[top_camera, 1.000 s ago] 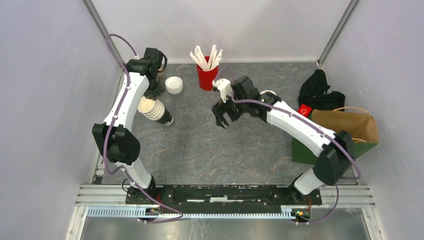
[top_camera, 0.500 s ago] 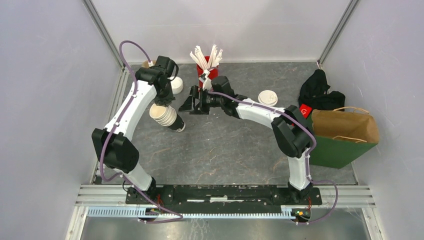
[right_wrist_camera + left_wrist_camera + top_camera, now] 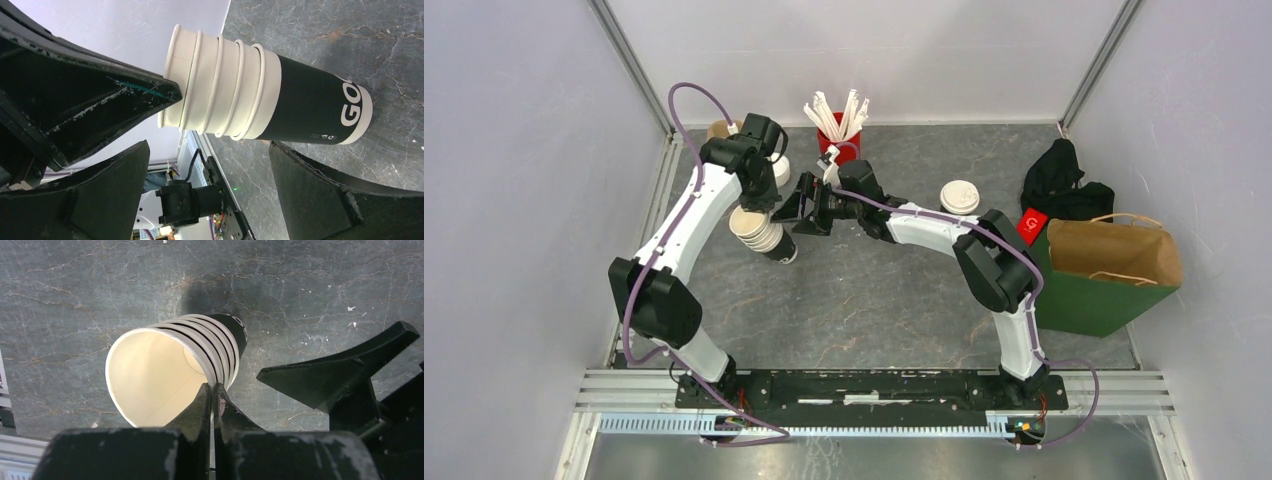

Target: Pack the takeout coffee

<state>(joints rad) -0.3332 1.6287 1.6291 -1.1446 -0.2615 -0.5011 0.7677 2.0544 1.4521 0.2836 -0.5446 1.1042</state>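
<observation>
Status: left hand (image 3: 212, 388) is clenched on the rim of the top cup in the lidless cup stack (image 3: 764, 234), one finger inside the cream mouth and one outside. The stack is tilted, mouth up and to the left, black base down toward the desk (image 3: 874, 300). Can't tell if the base actually touches.

The right hand (image 3: 209, 145) is released and spread wide. Its fingers sit beside the stack's upper half, with little gap to the stack in the right wrist view.

One takeout coffee cup (image 3: 960, 197) is in view, white lid on, upright on the desk toward the back right. It is well apart from both hands, between the red holder (image 3: 834, 146) and the black cloth (image 3: 1056, 175).

The red holder has white sticks in it and stands just behind the right hand. A brown paper bag (image 3: 1119, 255) is open at the right edge, near the cloth.
</observation>
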